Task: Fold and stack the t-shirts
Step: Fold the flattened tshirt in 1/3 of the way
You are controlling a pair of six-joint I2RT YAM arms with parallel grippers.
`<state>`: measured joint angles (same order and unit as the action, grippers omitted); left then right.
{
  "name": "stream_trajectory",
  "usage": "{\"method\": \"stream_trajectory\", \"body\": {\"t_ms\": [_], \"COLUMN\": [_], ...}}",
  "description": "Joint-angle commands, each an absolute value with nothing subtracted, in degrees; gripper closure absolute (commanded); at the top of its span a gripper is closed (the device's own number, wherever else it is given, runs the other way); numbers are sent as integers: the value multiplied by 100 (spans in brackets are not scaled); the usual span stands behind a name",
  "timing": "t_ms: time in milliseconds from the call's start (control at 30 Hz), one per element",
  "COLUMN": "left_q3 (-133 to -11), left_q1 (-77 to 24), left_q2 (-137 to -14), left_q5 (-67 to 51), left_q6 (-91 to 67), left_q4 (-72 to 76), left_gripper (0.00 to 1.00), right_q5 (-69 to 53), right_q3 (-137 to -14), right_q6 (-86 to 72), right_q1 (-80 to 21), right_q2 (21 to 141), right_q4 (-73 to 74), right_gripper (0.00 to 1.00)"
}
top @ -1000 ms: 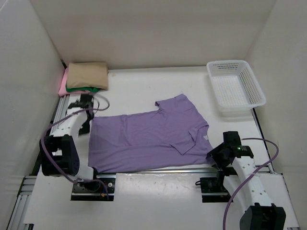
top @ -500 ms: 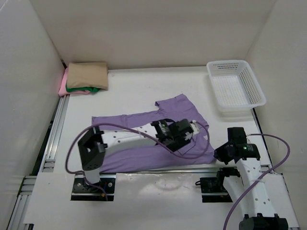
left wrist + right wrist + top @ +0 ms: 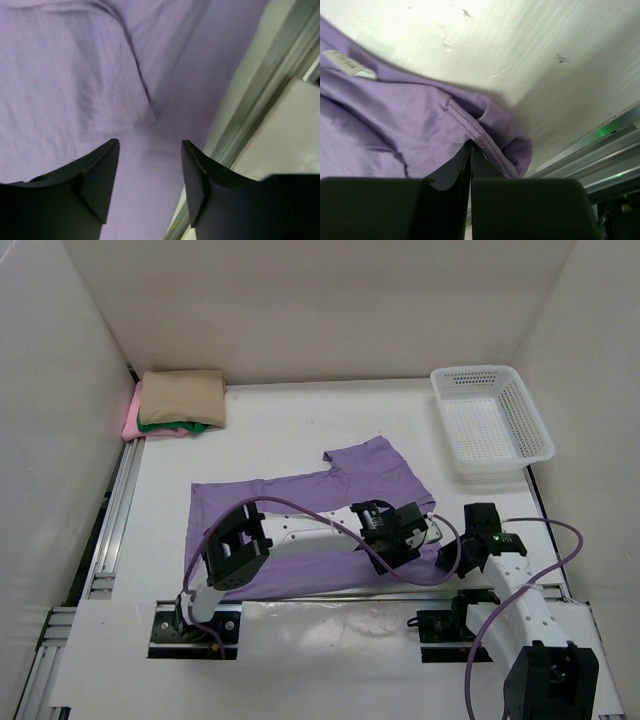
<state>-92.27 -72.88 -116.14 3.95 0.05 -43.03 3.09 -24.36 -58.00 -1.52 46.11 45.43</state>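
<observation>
Lavender t-shirt hem pinched by right gripper.

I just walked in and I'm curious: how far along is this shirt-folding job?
Done: the folded tan cloth shirt tops the folded dark green shirt and pink shirt in the far left corner. In hand: the lavender purple cloth shirt lies spread out; the right pincer is shut on its edge, the left pincer open over it. Left: folding it and adding it to the stack.
</observation>
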Motion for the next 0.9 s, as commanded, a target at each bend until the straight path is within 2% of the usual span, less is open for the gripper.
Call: {"method": "stream_trajectory", "body": {"t_ms": [0, 100, 200, 333, 367, 600, 633, 733, 867], "left_q3": [-9527, -9598, -9650, -9650, -9650, -9598, -9598, -9598, -9650], "left_q1": [-7313, -7313, -7313, -7313, -7313, -7313, -7313, -7313, -7260], "left_q2": [-11900, -12110, -12243, -12243, -12243, -12173, -12173, -12173, -11971], "left_q5": [518, 580, 720, 853, 905, 905, 966, 1019, 1081], "left_q6": [0, 0, 0, 0, 0, 0, 0, 0, 0], "left_q4": [-4157, -4157, -4157, -4157, -4157, -4157, -4157, -4157, -4209], "left_gripper": [38, 39, 45, 54, 59, 63, 72, 87, 90], "right_q5": [378, 378, 431, 483, 483, 483, 483, 483, 536], "right_q3": [-2119, -1926, -1863, -1811, -1811, -1687, -1687, -1687, -1687], "right_q6": [-6011, -6012, -6012, -6012, -6012, -5959, -5959, -5959, -5906], "right_q1": [-114, -114, -114, -114, -114, -114, -114, -114, -114], "right_q2": [4491, 4430, 4430, 4430, 4430, 4430, 4430, 4430, 4552], "right_q4": [4237, 4175, 4175, 4175, 4175, 4175, 4175, 4175, 4175], "right_gripper": [100, 100, 100, 100, 100, 100, 100, 100, 100]}}
